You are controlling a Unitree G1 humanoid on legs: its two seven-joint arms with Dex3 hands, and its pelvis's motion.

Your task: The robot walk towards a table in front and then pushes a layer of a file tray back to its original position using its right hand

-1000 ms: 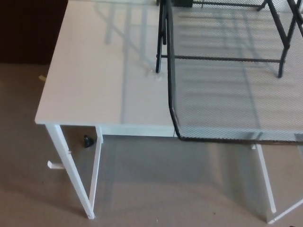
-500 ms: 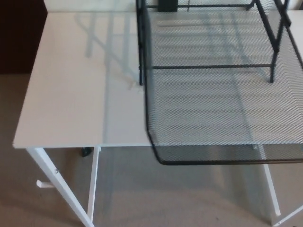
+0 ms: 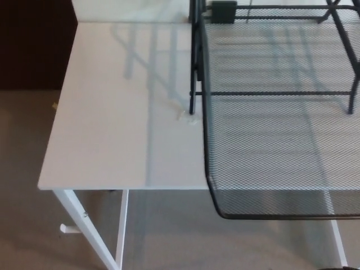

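A black wire-mesh file tray layer (image 3: 281,140) is pulled out toward me, its front rim (image 3: 281,215) overhanging the near edge of the white table (image 3: 112,129). The tray's black frame (image 3: 194,62) stands behind it on the table's right part, with a crossbar over the mesh. Neither of my hands shows in the head view.
Beige carpet (image 3: 28,225) lies below and to the left of the table. White table legs (image 3: 90,236) run down at the near left. A dark cabinet (image 3: 28,39) fills the upper left corner. A small whitish scrap (image 3: 188,117) lies by the frame's foot.
The whole picture has shifted between frames, so the camera has moved; the table and tray now sit further right and slightly lower than half a second ago. The tray itself has not moved on the table.
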